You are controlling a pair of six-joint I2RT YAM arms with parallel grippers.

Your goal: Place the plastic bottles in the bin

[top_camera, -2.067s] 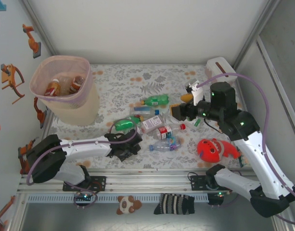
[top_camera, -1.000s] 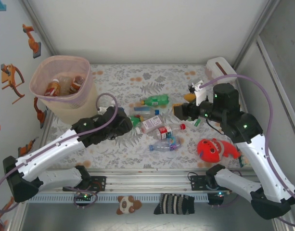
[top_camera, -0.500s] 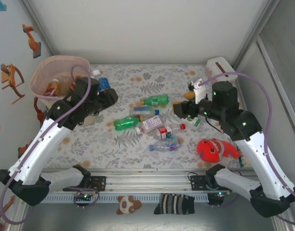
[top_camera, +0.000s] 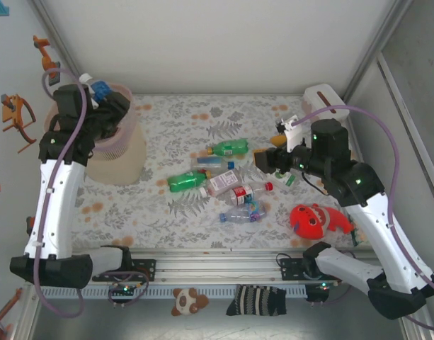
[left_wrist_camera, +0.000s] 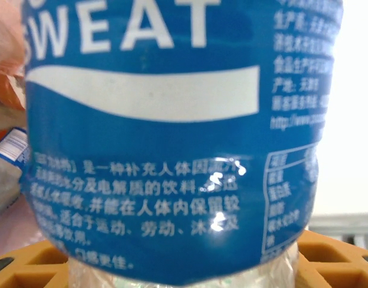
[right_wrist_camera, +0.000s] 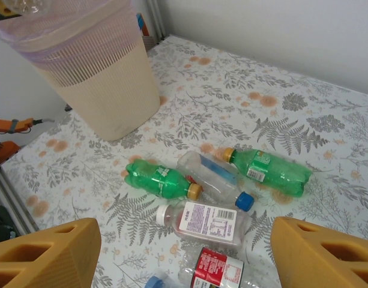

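The blue-labelled bottle [left_wrist_camera: 171, 150] is hanging over the bin [top_camera: 121, 159], just above the far left part of its rim. In the top view its white cap is pointing toward the far left. The left fingers [left_wrist_camera: 334, 255] are clamping it from both sides at the lower edge of its label, their orange pads pressing against the clear plastic. The bin is standing upright at the far left corner of the desk [top_camera: 167, 120], its pale perforated wall rising well above everything around it.

The other bottles are lying on their sides in a loose cluster at the middle of the desk, well apart from the bin. The left green bottle [right_wrist_camera: 159, 180] is pointing its yellow cap at the clear blue-capped bottle [right_wrist_camera: 214, 180] just beside it, and the far green bottle [right_wrist_camera: 271, 171] is lying just beyond that one. Nearer the arms, the purple-labelled bottle [right_wrist_camera: 205, 221] is resting just beside the red-labelled bottle [right_wrist_camera: 220, 267], with a crumpled clear bottle [top_camera: 241, 211] nearest the bases.

The right fingers [right_wrist_camera: 322, 252] are standing wide apart with nothing between them, hovering above the right side of the cluster. A red toy [top_camera: 316, 219] is lying near the desk's right edge, and a tissue box [top_camera: 324, 99] is sitting in the far right corner.
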